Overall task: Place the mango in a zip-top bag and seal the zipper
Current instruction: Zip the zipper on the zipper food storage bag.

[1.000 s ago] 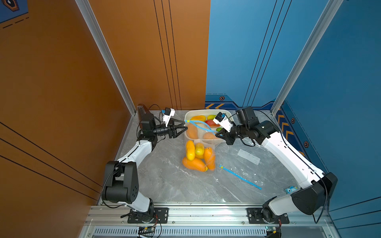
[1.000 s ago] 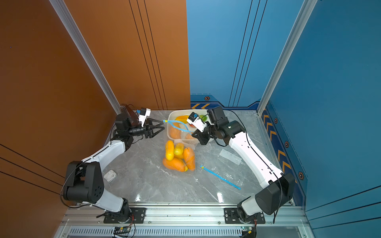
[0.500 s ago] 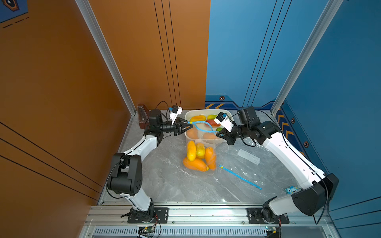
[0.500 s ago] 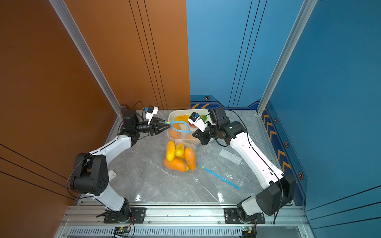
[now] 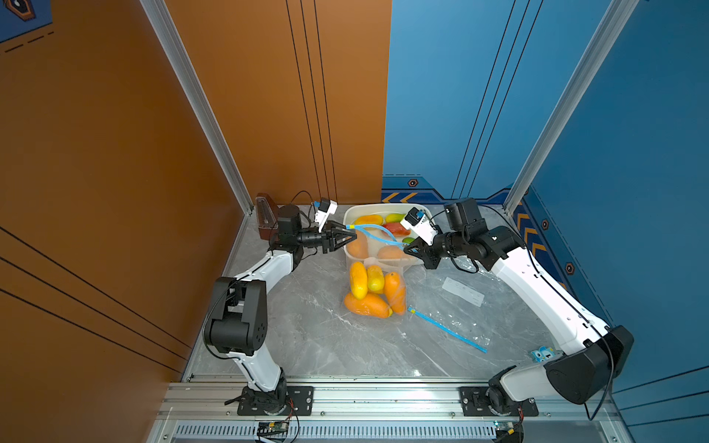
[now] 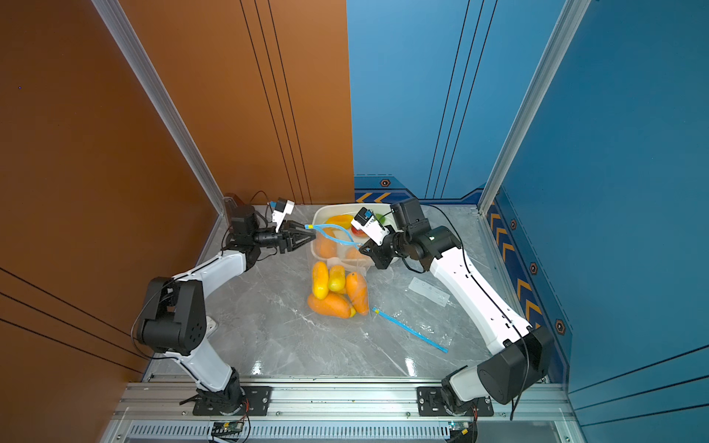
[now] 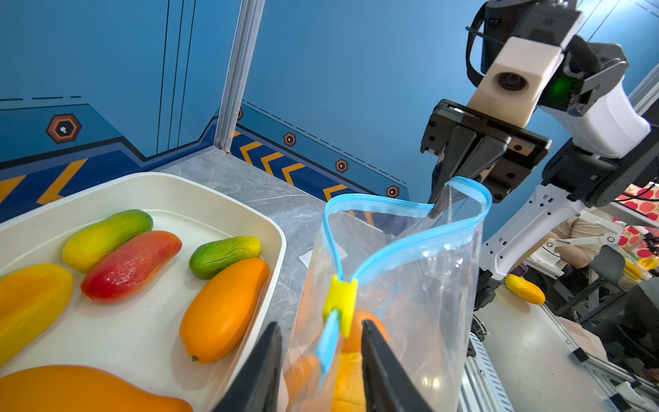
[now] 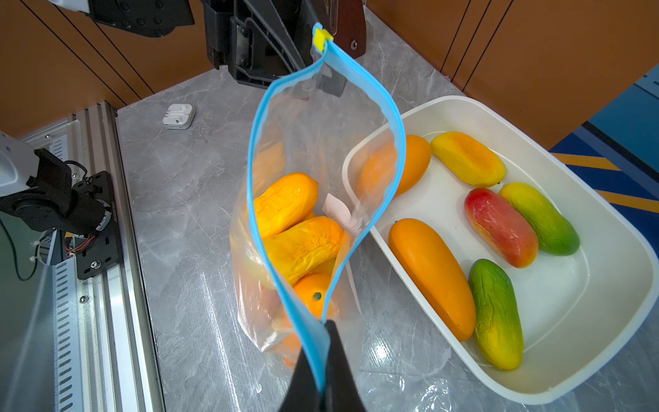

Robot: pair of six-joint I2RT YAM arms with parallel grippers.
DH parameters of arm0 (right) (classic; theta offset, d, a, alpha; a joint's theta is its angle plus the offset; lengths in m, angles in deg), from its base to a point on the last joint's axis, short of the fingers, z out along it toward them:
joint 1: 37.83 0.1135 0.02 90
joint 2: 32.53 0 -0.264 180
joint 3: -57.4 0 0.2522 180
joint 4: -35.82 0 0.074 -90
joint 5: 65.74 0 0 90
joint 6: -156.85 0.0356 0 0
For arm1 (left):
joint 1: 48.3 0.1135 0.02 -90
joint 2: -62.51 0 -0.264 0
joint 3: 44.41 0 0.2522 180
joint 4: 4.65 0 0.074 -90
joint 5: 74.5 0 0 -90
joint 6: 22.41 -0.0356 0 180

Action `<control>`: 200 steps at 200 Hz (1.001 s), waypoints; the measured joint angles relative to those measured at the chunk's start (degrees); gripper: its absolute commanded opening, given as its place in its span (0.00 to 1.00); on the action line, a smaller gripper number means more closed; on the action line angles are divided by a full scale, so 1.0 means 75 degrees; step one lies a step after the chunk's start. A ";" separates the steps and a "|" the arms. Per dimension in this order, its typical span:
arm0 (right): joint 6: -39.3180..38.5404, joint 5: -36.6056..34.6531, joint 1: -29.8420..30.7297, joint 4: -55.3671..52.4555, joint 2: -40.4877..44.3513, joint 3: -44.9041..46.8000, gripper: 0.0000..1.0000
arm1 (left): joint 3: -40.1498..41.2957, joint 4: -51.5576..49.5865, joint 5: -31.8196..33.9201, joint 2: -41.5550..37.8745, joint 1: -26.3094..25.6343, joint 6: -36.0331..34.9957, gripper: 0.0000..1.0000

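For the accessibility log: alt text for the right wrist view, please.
The right hand pinches the blue zipper strip of an open clear plastic zip-top bag holding yellow and orange mangoes; the left hand flanks its yellow slider. A white tray of more mangoes sits alongside.

Left hand (image 5: 352, 238) with jaws apart, facing right hand (image 5: 407, 249), pinched shut

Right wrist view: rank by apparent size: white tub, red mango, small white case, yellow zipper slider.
1. white tub
2. red mango
3. white case
4. yellow zipper slider
The case and slider sit farther from the camera, so their true sizes are unsure.
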 measured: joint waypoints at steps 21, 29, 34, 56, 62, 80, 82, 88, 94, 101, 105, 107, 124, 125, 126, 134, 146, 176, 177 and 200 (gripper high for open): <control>0.0000 -0.0012 -0.0006 0.0000 0.0003 0.0012 0.00 | -0.0041 0.0020 -0.0029 0.0035 -0.0035 -0.0032 0.04; 0.0003 -0.0041 -0.0009 0.0009 0.0023 0.0038 0.00 | -0.0041 0.0041 -0.0038 0.0035 -0.0035 -0.0047 0.00; 0.0003 -0.0070 -0.0023 0.0035 0.0044 0.0076 0.02 | -0.0041 0.0041 -0.0026 0.0035 -0.0035 -0.0070 0.00; 0.0070 -0.0213 -0.0213 0.0058 0.0195 0.0286 0.15 | 0.0009 0.0026 0.0020 -0.0050 0.0006 -0.0020 0.00; 0.0119 -0.0265 -0.0306 0.0061 0.0239 0.0341 0.26 | 0.0064 0.0020 0.0044 -0.0128 0.0026 -0.0020 0.00; 0.0382 -0.0440 -0.0627 0.0055 0.0332 0.0411 0.39 | 0.0268 0.0000 0.0070 -0.0469 0.0119 -0.0020 0.00; 0.0393 -0.0460 -0.0667 0.0058 0.0335 0.0411 0.42 | 0.0294 -0.0003 0.0079 -0.0513 0.0131 -0.0017 0.00; 0.0513 -0.0507 -0.0769 0.0058 0.0358 0.0411 0.52 | 0.0361 -0.0003 0.0085 -0.0656 0.0166 -0.0017 0.00; 0.0673 -0.0554 -0.0860 0.0052 0.0388 0.0411 0.54 | 0.0414 -0.0006 0.0090 -0.0796 0.0198 -0.0017 0.00; 0.0825 -0.0595 -0.0953 0.0055 0.0425 0.0408 0.56 | 0.0455 0.0000 0.0093 -0.0941 0.0224 -0.0020 0.00; 0.0944 -0.0592 -0.0982 0.0052 0.0452 0.0402 0.57 | 0.0475 0.0000 0.0093 -0.1029 0.0233 -0.0017 0.00; 0.0979 -0.0592 -0.1000 0.0055 0.0466 0.0402 0.58 | 0.0487 0.0006 0.0096 -0.1064 0.0242 -0.0017 0.00; 0.1402 -0.0498 -0.0956 0.0079 0.0627 0.0323 0.65 | 0.0527 0.0009 0.0102 -0.1309 0.0259 -0.0015 0.00; 0.1460 -0.0493 -0.0927 0.0085 0.0641 0.0309 0.65 | 0.0530 0.0012 0.0102 -0.1314 0.0259 -0.0015 0.00; 0.1475 -0.0493 -0.0912 0.0090 0.0647 0.0303 0.66 | 0.0530 0.0009 0.0102 -0.1329 0.0259 -0.0012 0.00; 0.1632 -0.0484 -0.0714 0.0163 0.0714 0.0184 0.68 | 0.0565 0.0029 0.0119 -0.1393 0.0256 -0.0012 0.00; 0.1824 -0.0507 -0.0219 0.0251 0.0714 -0.0157 0.68 | 0.0699 0.0026 0.0117 -0.1513 0.0251 -0.0003 0.00; 0.2142 -0.0478 0.1212 0.0396 -0.0079 -0.1833 0.62 | 0.0892 0.0006 0.0119 -0.1751 0.0251 0.0114 0.00; 0.2151 -0.0475 0.1239 0.0399 -0.0114 -0.1880 0.62 | 0.0901 0.0006 0.0117 -0.1769 0.0251 0.0117 0.00; 0.2174 -0.0603 0.1696 0.0391 -0.1137 -0.3077 0.62 | 0.1029 0.0003 0.0181 -0.2078 0.0233 0.0157 0.00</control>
